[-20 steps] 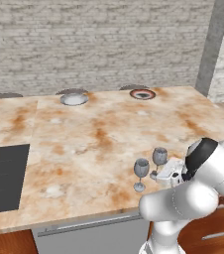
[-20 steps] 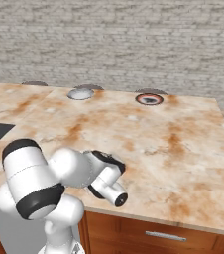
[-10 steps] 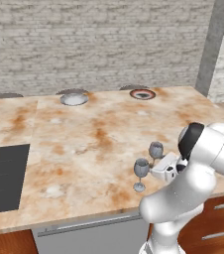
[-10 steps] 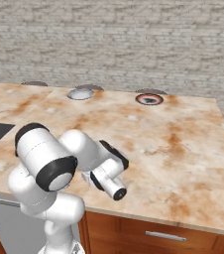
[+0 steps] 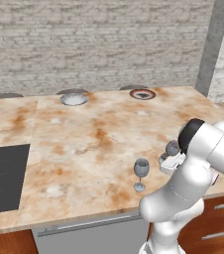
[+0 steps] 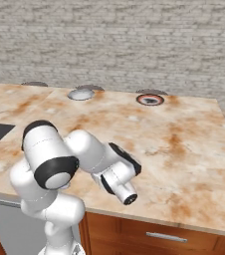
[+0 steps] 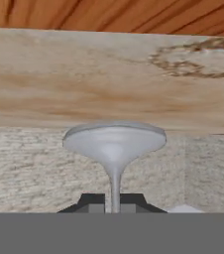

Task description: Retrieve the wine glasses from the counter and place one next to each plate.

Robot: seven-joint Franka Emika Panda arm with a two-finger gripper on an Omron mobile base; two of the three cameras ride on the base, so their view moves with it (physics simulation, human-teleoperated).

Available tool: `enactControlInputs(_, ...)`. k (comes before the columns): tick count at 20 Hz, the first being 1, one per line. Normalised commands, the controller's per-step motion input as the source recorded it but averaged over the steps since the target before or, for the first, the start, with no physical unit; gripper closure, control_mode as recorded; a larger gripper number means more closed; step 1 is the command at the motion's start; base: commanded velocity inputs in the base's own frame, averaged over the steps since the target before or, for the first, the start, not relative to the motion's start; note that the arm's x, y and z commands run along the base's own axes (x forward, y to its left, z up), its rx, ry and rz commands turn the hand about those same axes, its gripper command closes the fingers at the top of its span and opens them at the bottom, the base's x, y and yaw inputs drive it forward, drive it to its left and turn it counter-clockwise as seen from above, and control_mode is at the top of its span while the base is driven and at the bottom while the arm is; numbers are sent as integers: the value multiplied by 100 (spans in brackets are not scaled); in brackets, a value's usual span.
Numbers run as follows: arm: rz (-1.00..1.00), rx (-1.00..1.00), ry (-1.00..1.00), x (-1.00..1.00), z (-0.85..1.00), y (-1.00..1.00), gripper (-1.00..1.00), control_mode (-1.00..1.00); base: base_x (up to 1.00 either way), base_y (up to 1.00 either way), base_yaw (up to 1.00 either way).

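One wine glass (image 5: 141,171) stands upright on the marble counter (image 5: 84,144) near its front edge. A second wine glass (image 5: 172,147) is just to its right, half hidden by my arm. In the hand view, which is rolled upside down, that glass's round foot (image 7: 115,139) faces the counter (image 7: 84,79). My gripper (image 7: 114,202) is shut on its thin stem, a dark fingertip (image 7: 91,201) on each side. At the counter's far edge lie the pale grey-white plate (image 5: 74,98) (image 6: 80,94) and the red-and-black rimmed plate (image 5: 142,94) (image 6: 150,99).
A black cooktop (image 5: 0,178) is set into the counter at the front left. A brick wall (image 5: 99,44) runs behind the counter. Wooden drawers (image 5: 218,223) sit under the front edge at the right. My own arm (image 6: 84,154) hides the glasses in the right base view.
The gripper has shut on the stem of the right-hand glass, and that glass has shifted to the right with the hand. The other glass has stayed put.
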Motion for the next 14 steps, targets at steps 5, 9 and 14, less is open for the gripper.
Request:
enactControlInputs(5,0,6,-23,-11,57,-40,100,-100,0,0,0)
enactControlInputs(9,0,16,-6,-53,100,-37,100,-100,0,0,0)
enactControlInputs(14,0,20,1,-58,100,-35,100,-100,0,0,0)
